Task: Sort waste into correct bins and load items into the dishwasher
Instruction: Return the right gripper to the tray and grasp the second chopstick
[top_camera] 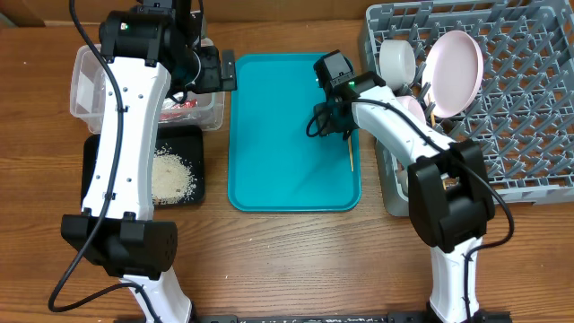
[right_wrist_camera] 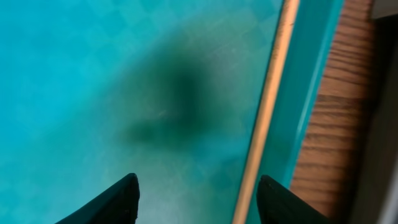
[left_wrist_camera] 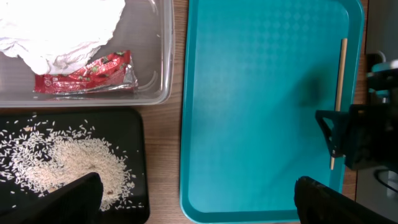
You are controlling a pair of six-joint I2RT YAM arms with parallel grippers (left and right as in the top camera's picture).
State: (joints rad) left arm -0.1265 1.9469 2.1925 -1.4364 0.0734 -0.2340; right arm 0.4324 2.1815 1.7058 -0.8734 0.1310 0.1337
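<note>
While the right claw (right_wrist_camera: 198, 190) hangs fingers apart over the teal tray (top_camera: 278, 135), a chopstick (right_wrist_camera: 267, 106) lies ungripped along its right rim. Left claw (left_wrist_camera: 196, 196), spread wide, holds nothing by the counter's left edge. There's rice (left_wrist_camera: 68, 165) in the black tray (left_wrist_camera: 138, 134), then napkin (left_wrist_camera: 56, 31) and red wrapper (left_wrist_camera: 87, 73) in the clear tub (left_wrist_camera: 165, 62). In the far right corner, plate (top_camera: 455, 72) and cup (top_camera: 396, 61) sit in the rack (top_camera: 529, 135).

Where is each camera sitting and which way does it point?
Overhead: above the table, facing straight down; left arm, right arm, teal tray, rack.
Left wrist: on the left arm, facing down at tub, rice, teal tray; left fingers below.
Right wrist: low over the teal tray's right edge, facing down at chopstick; right fingers below.
Shared: all show that chopstick.
</note>
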